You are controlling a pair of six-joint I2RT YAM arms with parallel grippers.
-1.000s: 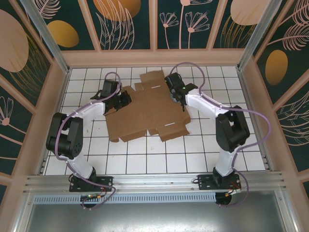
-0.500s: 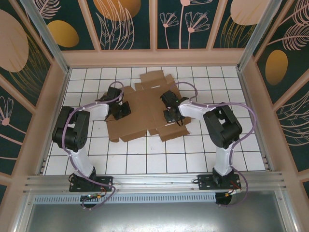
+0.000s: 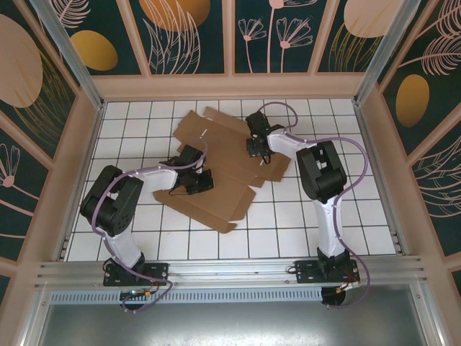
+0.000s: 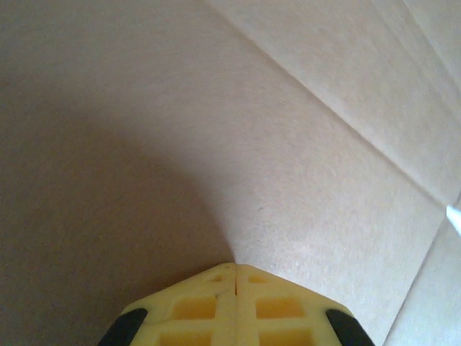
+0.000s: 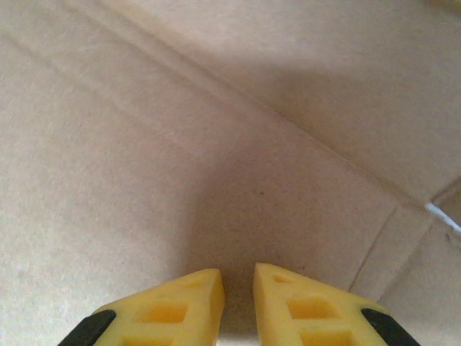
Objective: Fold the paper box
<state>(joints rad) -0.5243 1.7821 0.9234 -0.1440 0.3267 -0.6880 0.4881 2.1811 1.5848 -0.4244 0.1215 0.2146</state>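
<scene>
Top external: paper box point(image 3: 223, 202) lies beneath closed left tool point(image 3: 205, 182), slightly parted right tool point(image 3: 259, 155).

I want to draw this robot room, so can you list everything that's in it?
paper box: one, brown cardboard, lying mostly flat mid-table.
table: one, white tiles, under everything.
walls: dark green panels with gold and pink plants, around the table.
rail: one, grey metal, near edge.
arms: two, white and black, left arm and right arm, reaching over the cardboard.
cables: purple, looping along each arm.
left gripper: one, yellow fingers, shut, close over the cardboard.
right gripper: one, yellow fingers, slightly apart, close over the cardboard.
</scene>
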